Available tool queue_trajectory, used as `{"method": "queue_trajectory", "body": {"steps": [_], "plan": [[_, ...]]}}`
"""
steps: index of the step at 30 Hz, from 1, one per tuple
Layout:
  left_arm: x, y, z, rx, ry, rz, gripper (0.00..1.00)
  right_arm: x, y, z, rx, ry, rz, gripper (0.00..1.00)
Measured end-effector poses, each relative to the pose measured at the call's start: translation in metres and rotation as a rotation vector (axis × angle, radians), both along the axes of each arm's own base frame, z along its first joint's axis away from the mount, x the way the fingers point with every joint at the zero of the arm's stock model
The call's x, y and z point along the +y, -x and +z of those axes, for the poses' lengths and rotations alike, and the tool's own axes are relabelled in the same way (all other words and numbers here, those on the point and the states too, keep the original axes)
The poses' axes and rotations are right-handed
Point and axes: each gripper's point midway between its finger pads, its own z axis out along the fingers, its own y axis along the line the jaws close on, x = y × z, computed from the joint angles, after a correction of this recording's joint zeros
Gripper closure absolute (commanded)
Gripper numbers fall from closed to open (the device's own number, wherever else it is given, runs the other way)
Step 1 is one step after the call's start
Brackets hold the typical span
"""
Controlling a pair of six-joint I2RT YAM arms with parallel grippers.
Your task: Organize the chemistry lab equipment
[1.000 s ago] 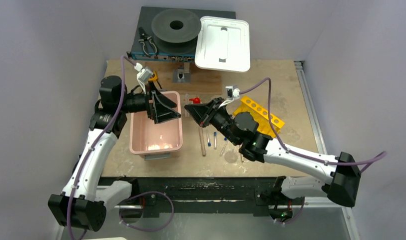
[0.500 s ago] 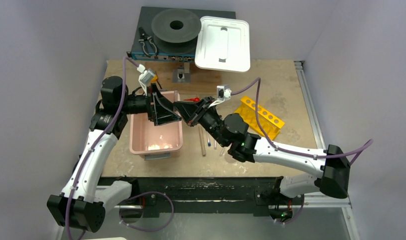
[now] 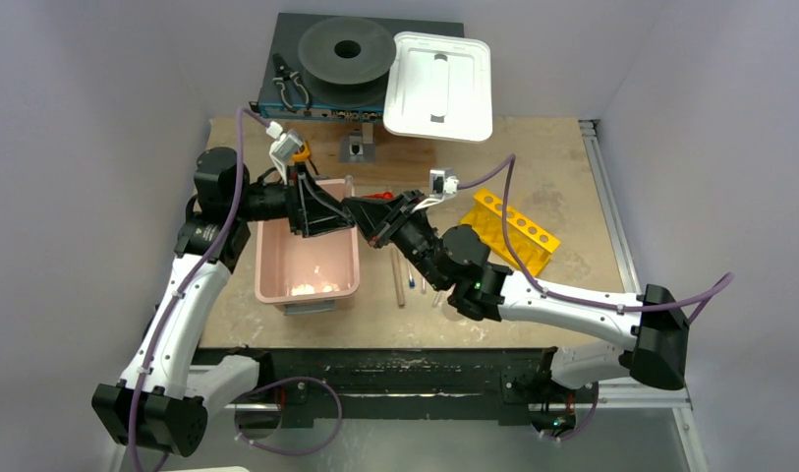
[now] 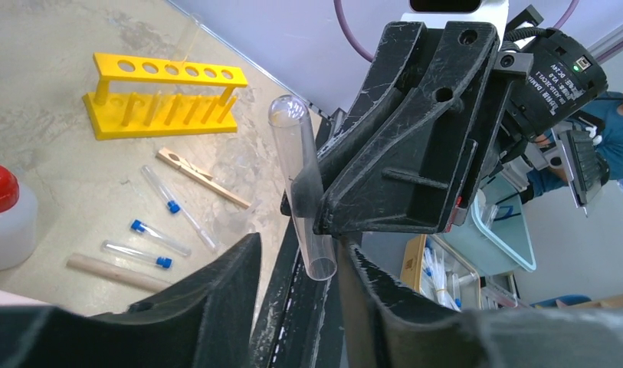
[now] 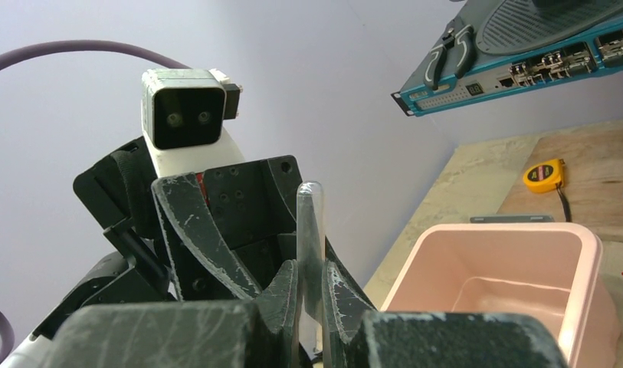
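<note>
Right jaws clamp the clear glass test tube [image 4: 296, 169] above the far-right rim of the pink plastic bin [image 3: 308, 294]; left jaws straddle its end, open, gap showing.

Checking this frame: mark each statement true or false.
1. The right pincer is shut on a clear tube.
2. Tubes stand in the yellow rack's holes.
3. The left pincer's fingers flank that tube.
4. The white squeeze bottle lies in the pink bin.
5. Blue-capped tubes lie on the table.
1. True: the right pincer is shut on the clear tube.
2. False: the yellow rack has empty holes.
3. True: the left pincer has one finger on each side of it.
4. False: the white squeeze bottle sits on the table, outside the pink bin.
5. True: the blue-capped tubes lie there loose.
</note>
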Motion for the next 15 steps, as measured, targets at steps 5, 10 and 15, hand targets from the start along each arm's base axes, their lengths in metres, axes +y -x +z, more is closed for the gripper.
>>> {"method": "queue_trajectory", "body": {"steps": [5,10,15], "plan": [[0.0003,0.001,0.0006,0.005,0.003,-0.007,0.72,0.0012,-0.0004,-0.0008,-0.005,0.003,-0.002,1.0],[0.0008,-0.0007,0.0021,0.001,0.001,-0.004,0.6,0.0026,0.0007,-0.0015,-0.008,0.007,0.001,1.0],[0.0007,-0.0025,0.0035,-0.001,0.0,0.0,0.66,0.0036,0.0018,-0.0011,-0.012,0.006,0.004,1.0]]}}
